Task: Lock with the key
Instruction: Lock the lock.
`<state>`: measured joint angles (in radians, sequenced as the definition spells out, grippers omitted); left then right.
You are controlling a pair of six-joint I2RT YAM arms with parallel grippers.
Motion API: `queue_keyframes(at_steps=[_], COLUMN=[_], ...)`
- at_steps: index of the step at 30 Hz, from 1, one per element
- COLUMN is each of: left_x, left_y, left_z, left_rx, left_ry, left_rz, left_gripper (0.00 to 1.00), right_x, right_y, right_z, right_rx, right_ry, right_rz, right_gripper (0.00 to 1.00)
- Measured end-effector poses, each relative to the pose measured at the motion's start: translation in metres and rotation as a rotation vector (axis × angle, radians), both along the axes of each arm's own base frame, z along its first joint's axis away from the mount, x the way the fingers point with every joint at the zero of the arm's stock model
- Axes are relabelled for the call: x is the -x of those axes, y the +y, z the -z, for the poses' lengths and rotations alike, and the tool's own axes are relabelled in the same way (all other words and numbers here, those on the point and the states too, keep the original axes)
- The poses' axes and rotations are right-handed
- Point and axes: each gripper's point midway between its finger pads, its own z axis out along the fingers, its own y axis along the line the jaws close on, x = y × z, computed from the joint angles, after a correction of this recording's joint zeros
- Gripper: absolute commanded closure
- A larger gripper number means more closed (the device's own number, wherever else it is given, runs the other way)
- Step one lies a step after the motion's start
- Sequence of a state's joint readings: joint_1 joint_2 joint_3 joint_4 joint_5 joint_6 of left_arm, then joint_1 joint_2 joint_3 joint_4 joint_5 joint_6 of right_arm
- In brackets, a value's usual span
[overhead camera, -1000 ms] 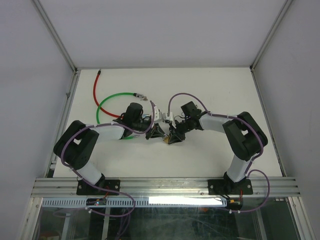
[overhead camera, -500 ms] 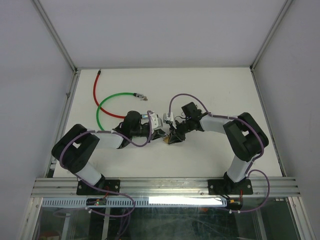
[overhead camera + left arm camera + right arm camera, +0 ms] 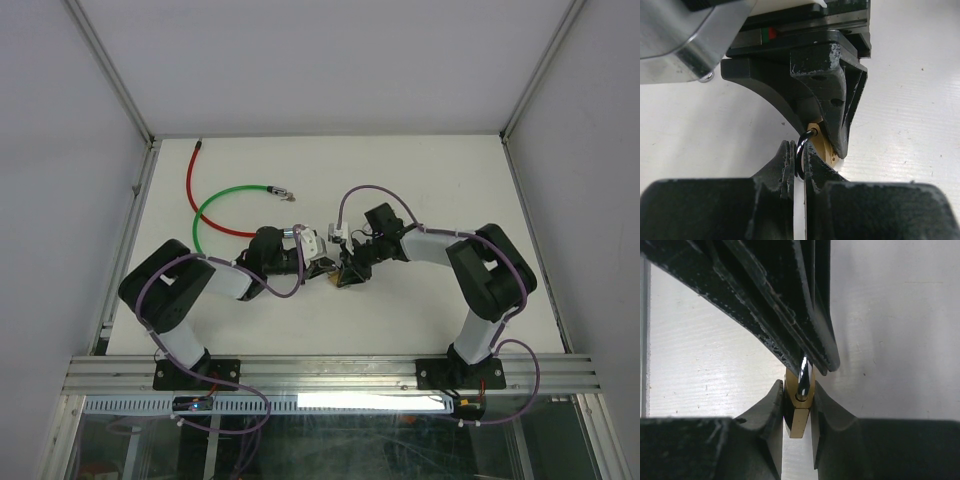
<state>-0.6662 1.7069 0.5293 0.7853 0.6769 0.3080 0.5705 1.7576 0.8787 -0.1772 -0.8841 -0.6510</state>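
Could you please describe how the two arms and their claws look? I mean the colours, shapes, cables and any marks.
Both the left arm and the right arm have white tube links between bulky black joints, and a purple cable loops along each. The left claw and the right claw have black, tapered fingers, scuffed with pale scratches.
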Motion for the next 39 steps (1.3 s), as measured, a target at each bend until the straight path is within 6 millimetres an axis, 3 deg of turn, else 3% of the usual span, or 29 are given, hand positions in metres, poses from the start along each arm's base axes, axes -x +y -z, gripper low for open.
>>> queue_keyframes(at_steps=[9,11,14,18,23,26,31,39], left_x=[0.000,-0.001,0.002,0.022,0.051,0.059,0.061,0.059], left_y=[-0.003,-0.003,-0.003,-0.009,-0.010,-0.005,0.003,0.018], left_z=[0.000,-0.003,-0.007,-0.022,-0.046,-0.061,-0.078,-0.087], left_rx=[0.018,0.027,0.021,0.031,0.074,0.116,0.170,0.242], left_ry=[0.011,0.022,0.071,0.137,0.186,0.203,0.217,0.256], left_rz=[-0.040,-0.063,-0.110,-0.133,-0.117,-0.123,-0.168,-0.262], left_gripper=[1.00,0.91,0.65,0.50,0.41,0.38,0.34,0.06], right_x=[0.000,0.000,0.001,0.005,0.014,0.007,-0.011,-0.029], right_y=[-0.002,-0.003,-0.003,0.001,0.010,0.006,-0.002,-0.003], right_z=[0.000,0.000,0.000,-0.001,-0.004,-0.005,-0.010,-0.033], right_rx=[-0.004,-0.004,-0.006,-0.030,-0.056,-0.057,-0.063,-0.031], right_ry=[0.012,0.012,0.010,-0.023,-0.044,-0.045,-0.057,-0.040], right_rz=[0.007,0.006,-0.005,-0.062,-0.120,-0.101,-0.054,-0.021], right_gripper=[1.00,1.00,1.00,1.00,1.00,1.00,1.00,1.00])
